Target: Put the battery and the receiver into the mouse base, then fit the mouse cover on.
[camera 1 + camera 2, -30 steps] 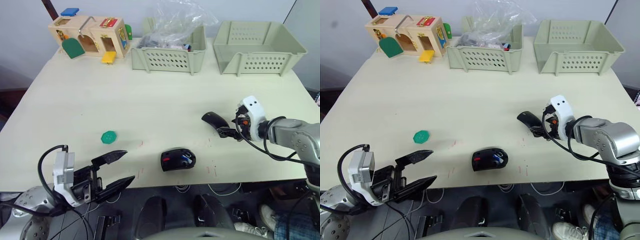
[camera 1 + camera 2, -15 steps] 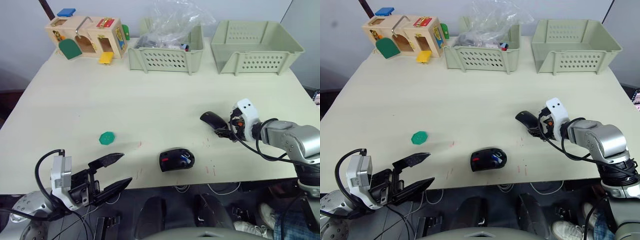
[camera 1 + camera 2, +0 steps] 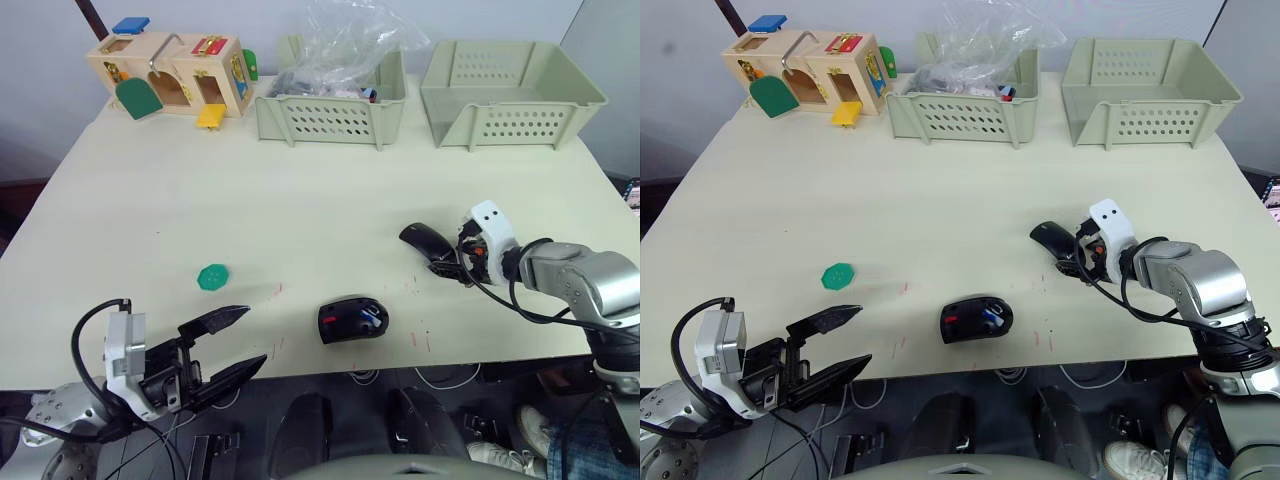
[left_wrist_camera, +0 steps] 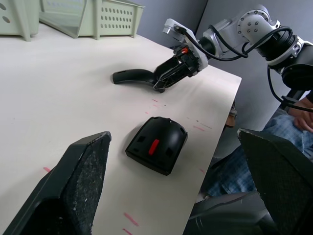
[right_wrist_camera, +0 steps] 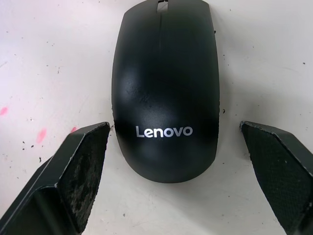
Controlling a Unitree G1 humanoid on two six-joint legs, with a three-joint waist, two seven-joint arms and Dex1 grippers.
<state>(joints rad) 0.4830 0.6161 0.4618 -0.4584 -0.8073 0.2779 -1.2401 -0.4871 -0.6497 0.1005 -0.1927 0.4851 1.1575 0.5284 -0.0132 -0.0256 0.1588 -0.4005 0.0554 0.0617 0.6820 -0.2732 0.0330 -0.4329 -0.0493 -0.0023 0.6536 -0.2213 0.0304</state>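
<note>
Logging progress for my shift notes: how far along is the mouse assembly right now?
Early to midway. The mouse base lies open near the table's front edge, red compartment showing; whether the battery and receiver are inside cannot be told. In hand: the right gripper is open, its fingers on either side of the mouse cover, which rests on the table, not yet gripped. The left gripper is open and off the table. Left: fitting the cover.

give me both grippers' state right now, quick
Left gripper: open, holding nothing, at the table's near edge.
Right gripper: open, fingers either side of the mouse cover, not gripping it.
</note>
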